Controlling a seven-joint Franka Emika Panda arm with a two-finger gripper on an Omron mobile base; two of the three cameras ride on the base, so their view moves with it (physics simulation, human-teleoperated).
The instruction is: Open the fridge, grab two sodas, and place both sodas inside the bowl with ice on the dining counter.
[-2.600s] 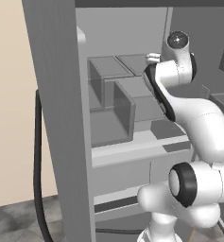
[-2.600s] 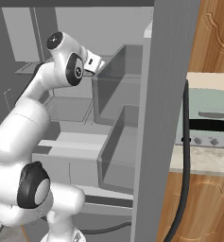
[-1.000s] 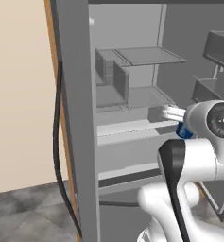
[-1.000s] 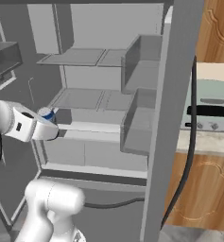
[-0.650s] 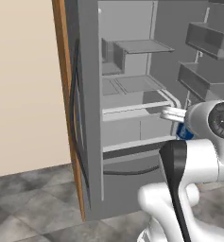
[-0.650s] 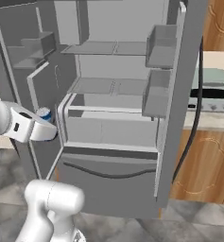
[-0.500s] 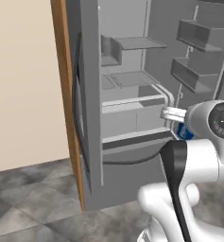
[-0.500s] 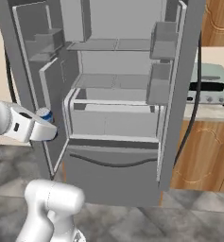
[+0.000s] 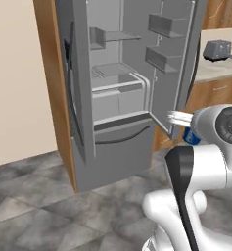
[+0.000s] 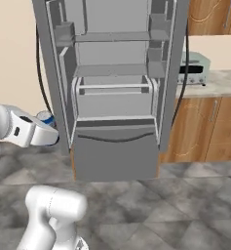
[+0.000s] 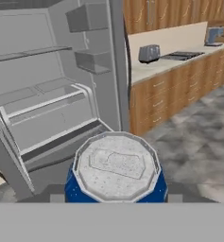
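Clamped upright between the robot's gripper (image 11: 116, 201) jaws for carrying, a blue aluminium soda can (image 11: 116, 175) faces the open grey steel fridge (image 11: 47, 94).

The grey stone-tiled floor (image 10: 195, 195) under my base carries the fridge (image 10: 114, 156), which stands on it with both doors swung wide, against a wooden side panel and the beige wall, and to its right the wooden cabinets (image 10: 204, 129) also stand on the floor. Those cabinets bear the wall counter (image 11: 179, 59); near its end by the fridge sits a toaster (image 11: 149, 53), and farther along, toward its far edge, something flat and dark that I think is a cooktop, though it is too small to be sure.
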